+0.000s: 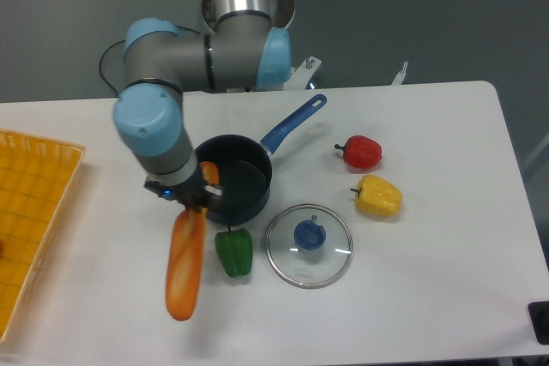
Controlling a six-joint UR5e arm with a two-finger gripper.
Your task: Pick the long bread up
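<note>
Gripping the long bread (186, 265) near its upper end, the claw (191, 195) sits closed on the loaf, with the short orange tip of the bread poking out above the fingers against the black pot (230, 179) and the long rest of it slanting down and slightly left below the claw. Whether the loaf's lower end touches the white table (429, 297) or hangs above it cannot be told. The pot lies just right of the claw, its blue handle (294, 123) pointing up and to the right. Below and right of the claw, close beside the loaf, stands a green pepper (233, 251), and further right lies a glass lid (309, 244) with a blue knob. Well to the right are a red pepper (359, 152) and, beneath it, a yellow pepper (378, 196). Far left of the claw, an orange-yellow mesh tray (30, 203) rests at the table's edge. Behind the table rises a plain grey wall (429, 15), with the arm's base at the far edge.
</note>
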